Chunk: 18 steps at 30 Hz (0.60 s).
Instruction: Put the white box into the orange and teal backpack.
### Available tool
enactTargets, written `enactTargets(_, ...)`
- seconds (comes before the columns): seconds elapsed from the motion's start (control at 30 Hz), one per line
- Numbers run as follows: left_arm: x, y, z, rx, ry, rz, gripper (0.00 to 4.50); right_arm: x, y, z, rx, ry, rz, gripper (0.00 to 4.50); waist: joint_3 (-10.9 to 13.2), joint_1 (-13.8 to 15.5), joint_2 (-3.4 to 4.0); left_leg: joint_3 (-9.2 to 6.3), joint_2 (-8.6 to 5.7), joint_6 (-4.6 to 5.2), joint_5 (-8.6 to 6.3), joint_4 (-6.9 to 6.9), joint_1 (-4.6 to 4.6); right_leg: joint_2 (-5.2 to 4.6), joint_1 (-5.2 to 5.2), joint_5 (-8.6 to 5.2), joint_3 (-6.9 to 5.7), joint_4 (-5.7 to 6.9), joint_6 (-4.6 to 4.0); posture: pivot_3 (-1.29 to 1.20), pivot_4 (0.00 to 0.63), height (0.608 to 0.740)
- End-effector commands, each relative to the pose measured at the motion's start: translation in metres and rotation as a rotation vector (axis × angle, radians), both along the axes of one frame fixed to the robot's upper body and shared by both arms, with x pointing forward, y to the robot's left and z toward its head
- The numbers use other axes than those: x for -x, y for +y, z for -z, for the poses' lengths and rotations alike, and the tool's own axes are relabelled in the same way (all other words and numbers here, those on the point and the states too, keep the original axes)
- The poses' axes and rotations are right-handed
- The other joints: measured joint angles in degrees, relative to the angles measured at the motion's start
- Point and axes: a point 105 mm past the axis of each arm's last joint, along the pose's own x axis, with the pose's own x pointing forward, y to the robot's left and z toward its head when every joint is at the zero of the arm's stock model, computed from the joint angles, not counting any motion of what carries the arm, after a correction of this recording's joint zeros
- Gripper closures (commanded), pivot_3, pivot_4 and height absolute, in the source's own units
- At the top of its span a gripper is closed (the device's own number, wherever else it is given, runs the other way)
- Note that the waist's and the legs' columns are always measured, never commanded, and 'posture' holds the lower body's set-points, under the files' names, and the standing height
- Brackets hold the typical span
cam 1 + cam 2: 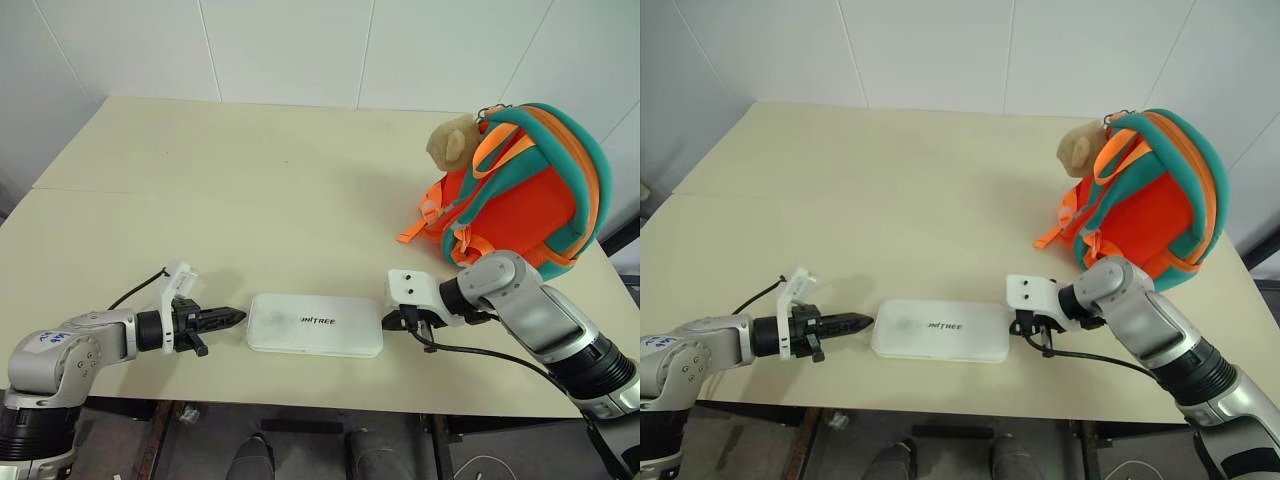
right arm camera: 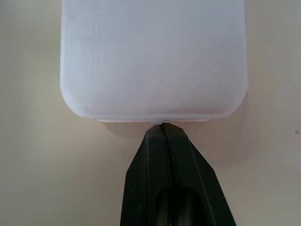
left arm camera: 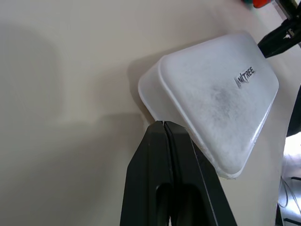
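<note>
White box [image 1: 315,324] lies flat on the tabletop [image 1: 250,200] near the front edge, not lifted, so nothing of the task is done yet. Left gripper [image 1: 236,317] and right gripper [image 1: 386,321] are both fully closed, one at each short end, tips at the box edges, holding nothing; looks like a two-sided squeeze setup. Orange and teal backpack [image 1: 520,185] stands well apart at the right rear, plush head [image 1: 450,140] on top; can't tell if its opening is unzipped. Path between is clear.
</note>
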Motion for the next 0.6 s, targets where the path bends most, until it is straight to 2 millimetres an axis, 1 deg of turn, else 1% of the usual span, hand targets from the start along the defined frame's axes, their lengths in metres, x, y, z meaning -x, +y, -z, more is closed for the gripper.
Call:
enactTargets(0.03, -0.003, 0.003, -0.024, 0.119, -0.045, -0.030, 4.47, -0.007, -0.013, -0.008, 0.012, -0.057, 0.039, 4.48, 0.00, 0.01, 0.00, 0.00, 0.00, 0.00, 0.00, 0.00, 0.00, 0.00, 0.00, 0.00, 0.00, 0.00, 0.00, 0.00, 0.150, 0.740)
enactTargets(0.1, -0.008, 0.007, -0.037, 0.185, -0.078, -0.069, 4.47, -0.015, -0.022, -0.011, 0.029, -0.097, 0.077, 4.48, 0.00, 0.00, -0.01, 0.00, 0.00, 0.01, 0.00, 0.01, 0.00, -0.01, 0.01, 0.00, 0.00, 0.00, 0.00, 0.00, 0.150, 0.740)
enactTargets(0.17, -0.010, 0.012, -0.042, 0.201, -0.073, -0.107, 4.47, -0.021, -0.030, -0.016, 0.040, -0.127, 0.106, 4.48, 0.01, -0.01, -0.02, -0.01, 0.00, 0.01, 0.00, 0.02, 0.00, 0.00, 0.01, 0.01, 0.00, 0.00, 0.01, 0.00, 0.150, 0.740)
enactTargets(0.27, -0.011, 0.016, -0.040, 0.211, -0.031, -0.142, 3.90, -0.022, -0.034, -0.019, 0.043, -0.123, 0.105, 3.92, 0.01, -0.10, -0.02, -0.01, 0.00, 0.01, 0.00, 0.01, 0.01, 0.00, 0.01, 0.01, 0.00, 0.00, 0.02, 0.00, 0.150, 0.740)
enactTargets(0.37, -0.006, 0.018, -0.038, 0.212, 0.020, -0.141, 3.04, -0.021, -0.034, -0.026, 0.025, -0.121, 0.099, 3.00, 0.01, -0.21, -0.02, 0.00, 0.00, 0.01, 0.00, 0.00, 0.01, 0.00, 0.01, 0.01, 0.00, 0.00, 0.02, 0.00, 0.150, 0.740)
enactTargets(0.4, -0.006, 0.019, -0.038, 0.207, 0.026, -0.146, 2.72, -0.021, -0.033, -0.028, 0.015, -0.123, 0.100, 2.60, 0.01, -0.20, -0.02, -0.01, 0.00, 0.01, 0.00, 0.00, 0.00, 0.00, 0.01, 0.01, 0.00, 0.00, 0.02, 0.00, 0.150, 0.740)
enactTargets(0.5, -0.003, 0.020, -0.037, 0.195, 0.050, -0.148, 1.81, -0.023, -0.030, -0.033, -0.007, -0.133, 0.103, 1.63, 0.01, -0.21, -0.02, -0.01, 0.00, 0.00, 0.00, 0.00, 0.01, 0.00, 0.01, 0.01, 0.00, 0.01, 0.02, 0.00, 0.150, 0.740)
enactTargets(0.6, 0.005, 0.021, -0.037, 0.234, 0.128, -0.126, 0.91, -0.025, -0.028, -0.034, -0.039, -0.136, 0.117, 0.66, 0.01, -0.21, -0.02, -0.01, 0.00, 0.00, -0.01, 0.00, 0.00, -0.01, 0.01, 0.01, 0.00, 0.01, 0.02, 0.00, 0.150, 0.740)
